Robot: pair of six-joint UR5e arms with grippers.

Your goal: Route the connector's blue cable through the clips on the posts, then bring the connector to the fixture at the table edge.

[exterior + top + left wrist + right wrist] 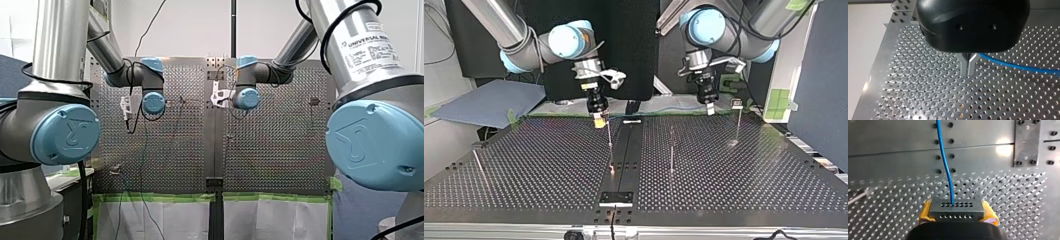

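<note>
We list: perforated table (910, 95), bare metal, glossy; connector (956, 211), grey metal, matt; blue cable (944, 157), smooth plastic sheath; my right gripper (956, 216), pads (926, 211) yellow, matt; my left gripper (968, 72), fingers (964, 66) satin metal, housing (973, 25) glossy black plastic.

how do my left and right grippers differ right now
My left gripper has bare metal fingers; my right gripper has yellow pads. The left is shut on the thin blue cable, which trails off to one side; the right is clamped on the grey connector, from which the cable runs straight ahead. Shared: both have black bodies, both are shut, and both hang over the perforated table.
</note>
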